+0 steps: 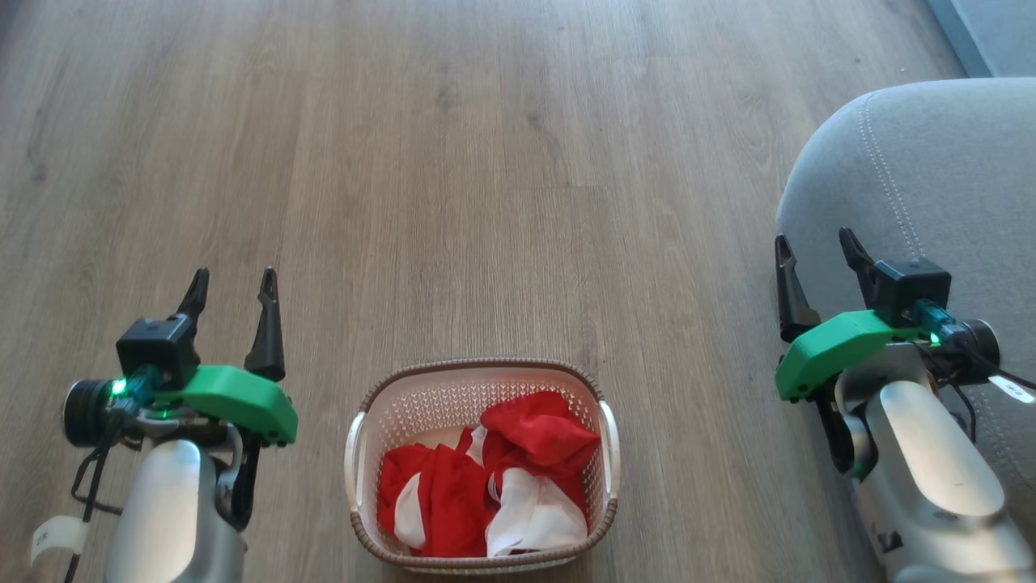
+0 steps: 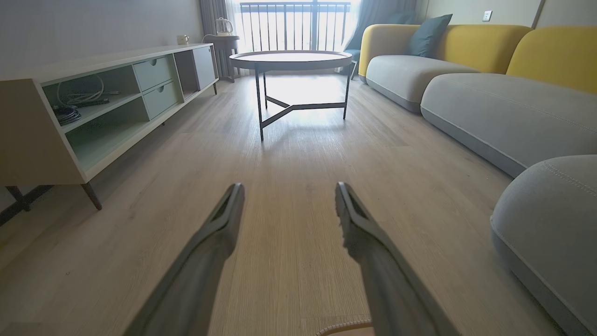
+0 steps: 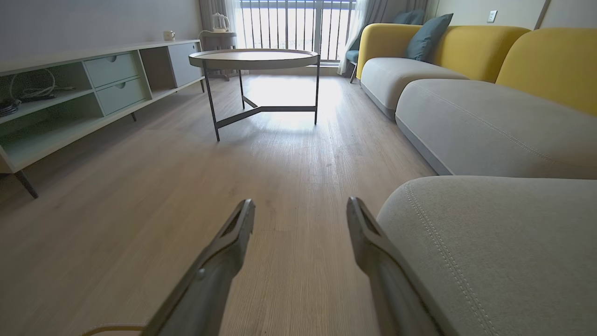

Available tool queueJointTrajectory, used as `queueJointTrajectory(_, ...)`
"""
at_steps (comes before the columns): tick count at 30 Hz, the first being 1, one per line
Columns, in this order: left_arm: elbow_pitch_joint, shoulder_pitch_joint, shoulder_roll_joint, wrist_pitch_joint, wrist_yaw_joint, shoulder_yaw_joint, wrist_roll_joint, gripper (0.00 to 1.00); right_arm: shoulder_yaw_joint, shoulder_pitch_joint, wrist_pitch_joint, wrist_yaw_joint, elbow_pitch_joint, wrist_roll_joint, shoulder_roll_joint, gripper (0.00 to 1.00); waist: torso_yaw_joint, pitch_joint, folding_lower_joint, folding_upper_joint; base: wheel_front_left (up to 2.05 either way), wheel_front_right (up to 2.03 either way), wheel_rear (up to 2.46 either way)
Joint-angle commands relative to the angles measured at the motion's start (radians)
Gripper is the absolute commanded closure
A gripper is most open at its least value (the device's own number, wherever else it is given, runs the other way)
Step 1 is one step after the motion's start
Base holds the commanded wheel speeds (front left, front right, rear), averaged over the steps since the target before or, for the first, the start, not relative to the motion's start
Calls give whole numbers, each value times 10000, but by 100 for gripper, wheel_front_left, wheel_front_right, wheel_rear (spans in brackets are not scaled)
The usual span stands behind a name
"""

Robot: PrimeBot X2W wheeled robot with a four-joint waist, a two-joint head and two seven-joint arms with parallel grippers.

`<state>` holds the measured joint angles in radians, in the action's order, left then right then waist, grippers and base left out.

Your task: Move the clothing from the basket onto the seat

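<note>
You have the bright red soft clothing with white panels point(image 1: 486, 478) lying bunched inside the cream-white perforated plastic basket with a brown woven-look rim point(image 1: 486, 369). The garments fill most of its floor and stay below the rim. The basket stands on the grey-brown wood-plank floor point(image 1: 486, 162), between your two grippers and closer to the robot's body than their fingertips. It is apart from both.

Your left gripper point(image 1: 232, 279) is to the left of the basket. It is released, its two dark fingers spread wide with only bare floor between them.

Your right gripper point(image 1: 813, 240) is to the right of the basket, also released and holding nothing. The large grey fabric-upholstered seat with a rounded corner and pale stitching point(image 1: 914, 162) is just on this gripper's right. In the right wrist view the right finger runs alongside the seat's edge, and you cannot tell whether it touches.

Well ahead of both grippers stand a round dark-legged coffee table point(image 2: 290, 59), a low pale cabinet with drawers point(image 2: 93, 107) to the left, and a grey sofa with yellow backs point(image 3: 466, 121) to the right.
</note>
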<state>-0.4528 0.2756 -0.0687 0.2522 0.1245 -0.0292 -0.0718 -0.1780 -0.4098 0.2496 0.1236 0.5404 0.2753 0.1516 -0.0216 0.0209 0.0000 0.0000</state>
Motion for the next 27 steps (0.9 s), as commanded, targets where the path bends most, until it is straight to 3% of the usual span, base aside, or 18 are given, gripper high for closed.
queueJointTrajectory(1, 276, 593, -137, 95, 62, -362, 50, 0, -74, -457, 122, 71, -264, -134, -121, 0, 13, -15, 0, 0, 0, 0, 0)
queueJointTrajectory(16, 29, 459, -151, 95, 62, -149, -72, 0, 15, -487, 122, 71, -489, -211, -183, 0, -38, 169, 0, 0, 0, 0, 0)
queueJointTrajectory(27, -339, 684, -152, 95, 62, 682, -426, 0, 118, -1156, 122, 71, -1748, -397, -324, 0, -363, 1860, 0, 0, 0, 0, 0)
